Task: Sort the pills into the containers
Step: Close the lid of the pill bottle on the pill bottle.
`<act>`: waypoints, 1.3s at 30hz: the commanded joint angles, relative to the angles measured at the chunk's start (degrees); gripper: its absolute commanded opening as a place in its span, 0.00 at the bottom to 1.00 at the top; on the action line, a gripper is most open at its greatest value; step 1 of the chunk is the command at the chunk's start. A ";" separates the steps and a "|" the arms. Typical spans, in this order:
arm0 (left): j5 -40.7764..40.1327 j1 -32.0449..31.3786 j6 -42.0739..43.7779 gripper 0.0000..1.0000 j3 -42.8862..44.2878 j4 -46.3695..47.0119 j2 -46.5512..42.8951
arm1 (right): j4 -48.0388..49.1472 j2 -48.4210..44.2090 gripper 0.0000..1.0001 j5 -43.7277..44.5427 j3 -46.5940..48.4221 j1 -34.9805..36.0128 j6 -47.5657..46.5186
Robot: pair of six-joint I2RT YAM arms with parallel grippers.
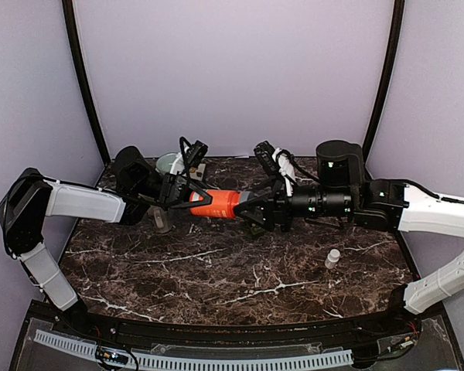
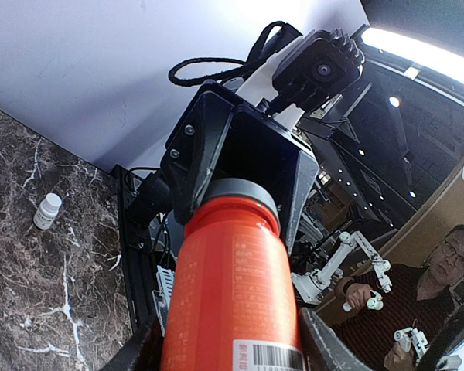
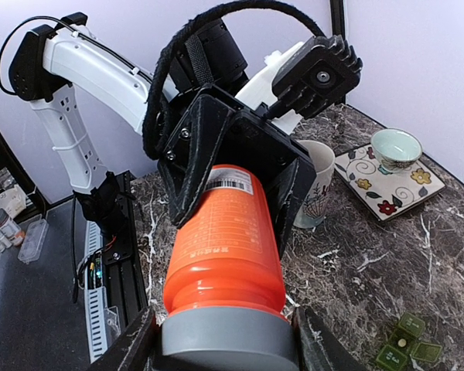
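An orange bottle (image 1: 216,204) hangs level above the marble table (image 1: 216,270), the left gripper (image 1: 192,199) clamped on its base and the right gripper (image 1: 244,207) pinching its grey cap (image 3: 220,340). Both ends are buried in the jaws. A small white vial (image 1: 332,258) stands well right of the bottle. Lilac walls (image 1: 232,69) rise behind.

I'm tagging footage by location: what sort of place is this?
Probably a robotics lab's recording booth: plain lavender backdrop walls around a marble-look table, and a person holding control handles beyond it. The left hand and right hand grip one orange bottle.
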 commanded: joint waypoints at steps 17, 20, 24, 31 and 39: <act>1.99 0.02 -2.12 0.00 1.69 4.09 -1.74 | 2.96 2.38 0.22 -2.42 2.50 0.19 -0.34; 1.98 0.02 -2.38 0.00 1.84 4.42 -1.64 | 2.71 2.94 0.22 -2.76 2.93 0.10 -0.42; 1.74 -0.02 -3.36 0.00 2.39 5.74 -1.25 | 4.09 3.41 0.22 -3.28 2.30 -0.08 0.39; 0.40 -0.90 -8.23 0.00 2.75 12.90 0.32 | 8.51 3.16 0.21 -4.30 0.39 -0.43 3.61; 0.44 -1.85 -6.66 0.00 3.58 10.96 -0.19 | 5.95 4.65 0.20 -3.94 2.43 -0.43 5.42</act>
